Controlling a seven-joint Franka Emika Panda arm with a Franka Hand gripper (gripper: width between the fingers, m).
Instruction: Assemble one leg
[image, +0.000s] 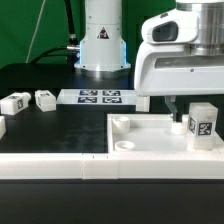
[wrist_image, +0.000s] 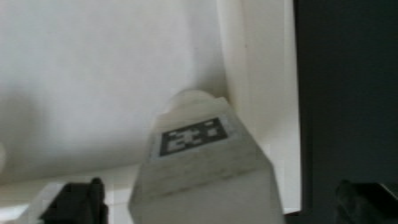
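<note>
Exterior view: the small white plastic tagged leg (image: 203, 123) stands upright on the large square white rimmed panel (image: 140, 140), just under the arm's bulk, a dark finger showing beside the leg. Three more white blocks (image: 30, 101) lie on the black table (image: 60, 130).

Wrist view: the leg (wrist_image: 196, 160) rises between dark fingertips (wrist_image: 75, 203) apart either side; contact unclear.

My gripper (image: 186, 112) is white with dark fingers. The leg (image: 201, 124) at the right of the exterior view is white with a black-and-white square tag. The panel (image: 140, 140) is plain white, the marker board (image: 100, 98) white with black tags, the table (image: 50, 130) black.
</note>
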